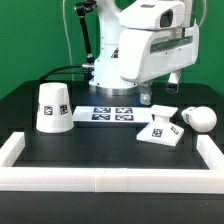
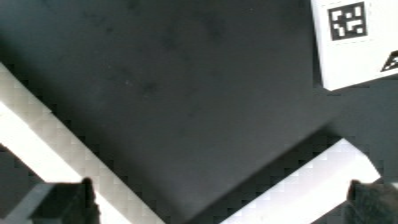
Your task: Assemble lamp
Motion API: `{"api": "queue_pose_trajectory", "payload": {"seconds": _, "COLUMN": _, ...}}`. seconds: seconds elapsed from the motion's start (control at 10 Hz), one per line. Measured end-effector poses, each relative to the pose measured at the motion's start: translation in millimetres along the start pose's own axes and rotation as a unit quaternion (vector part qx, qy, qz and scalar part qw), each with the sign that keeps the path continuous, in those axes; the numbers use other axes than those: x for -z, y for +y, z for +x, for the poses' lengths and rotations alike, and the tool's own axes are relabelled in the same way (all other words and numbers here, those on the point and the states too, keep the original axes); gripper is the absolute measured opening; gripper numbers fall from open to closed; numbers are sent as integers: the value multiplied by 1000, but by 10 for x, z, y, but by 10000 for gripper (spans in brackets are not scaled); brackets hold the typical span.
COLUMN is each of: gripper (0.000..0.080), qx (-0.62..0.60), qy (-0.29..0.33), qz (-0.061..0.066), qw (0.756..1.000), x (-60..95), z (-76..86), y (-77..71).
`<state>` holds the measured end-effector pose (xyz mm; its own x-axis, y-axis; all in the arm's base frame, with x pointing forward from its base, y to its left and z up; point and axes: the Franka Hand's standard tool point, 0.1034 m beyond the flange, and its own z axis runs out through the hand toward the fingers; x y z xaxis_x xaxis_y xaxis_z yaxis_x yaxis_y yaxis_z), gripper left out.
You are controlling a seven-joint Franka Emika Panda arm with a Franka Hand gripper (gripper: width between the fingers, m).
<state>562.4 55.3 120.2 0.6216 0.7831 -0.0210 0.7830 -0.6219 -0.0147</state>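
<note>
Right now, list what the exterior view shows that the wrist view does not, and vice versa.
Exterior only: the shade, the bulb and the robot arm. Wrist only: nothing. Both: the gripper with fingertips wide apart, nothing between them; the dark table and its white rim; the wrist view's tagged white corner may be the base or the marker board, I cannot tell.

- Shade (image 1: pixel 52 106): wht, blk/wht sq tags.
- Base (image 1: pixel 160 130): wht, same tag patt.
- Bulb (image 1: pixel 199 118): wht.
- Table (image 1: pixel 100 150): blk.
- Border wall (image 1: pixel 100 183): wht.
- Backdrop (image 1: pixel 30 40): green.
</note>
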Motion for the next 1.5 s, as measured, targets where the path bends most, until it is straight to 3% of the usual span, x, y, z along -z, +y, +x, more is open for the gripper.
{"api": "queue_pose_trajectory", "payload": {"seconds": 0.7, "gripper": 699, "qx": 1, "qy": 2, "qz": -2, "qw": 1000, "x": -8, "z": -7, "y": -7}}
{"api": "queue_pose_trajectory", "payload": {"seconds": 1.0, "gripper": 699, "qx": 22, "qy": 15, "qz": -11, "qw": 1000, "x": -91, "z": -69, "y": -228}}
{"api": "queue_pose_trajectory", "payload": {"seconds": 1.3, "gripper": 699, "qx": 96, "qy": 7, "qz": 1, "qw": 995, "x": -202, "z": -100, "y": -441}}
{"api": "queue_pose_trajectory", "payload": {"seconds": 1.5, "gripper": 699, "qx": 94, "qy": 7, "qz": 1, "qw": 996, "x": -204, "z": -107, "y": -428}}
